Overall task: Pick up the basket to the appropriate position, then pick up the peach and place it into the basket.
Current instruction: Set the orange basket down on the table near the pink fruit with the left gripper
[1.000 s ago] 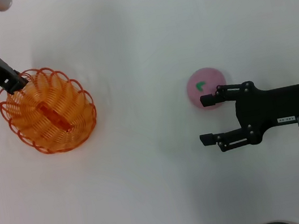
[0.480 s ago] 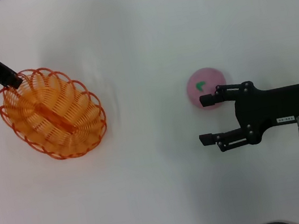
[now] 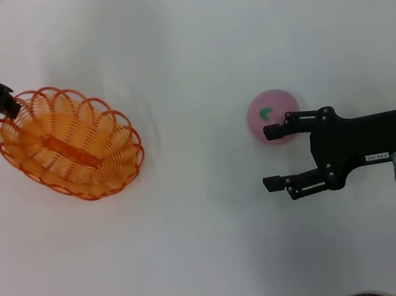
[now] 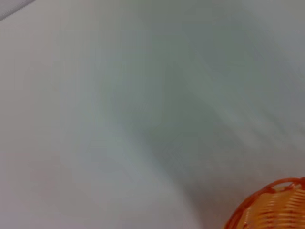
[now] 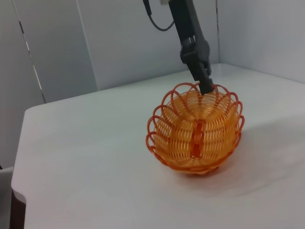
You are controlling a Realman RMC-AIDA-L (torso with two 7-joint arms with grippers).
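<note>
Near surface's far-left corner: left end effector (image 3: 8,106) clamped on oval orange wire-loop basket (image 3: 69,153) rim.
Advice: lower level, release only once settled; right end effector (image 3: 276,158) gapes empty beside round pink peach (image 3: 271,114).

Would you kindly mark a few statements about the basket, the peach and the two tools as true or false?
1. The left tool grips the basket at its far rim. True.
2. The peach lies inside the basket. False: it sits on the table, well off to the basket's right.
3. The right tool is open, with one finger beside the peach. True.
4. The right tool is shut on the peach. False: its fingers are spread, and the peach is not between them.
5. The basket has something in it. False: only its orange base strip shows inside.
</note>
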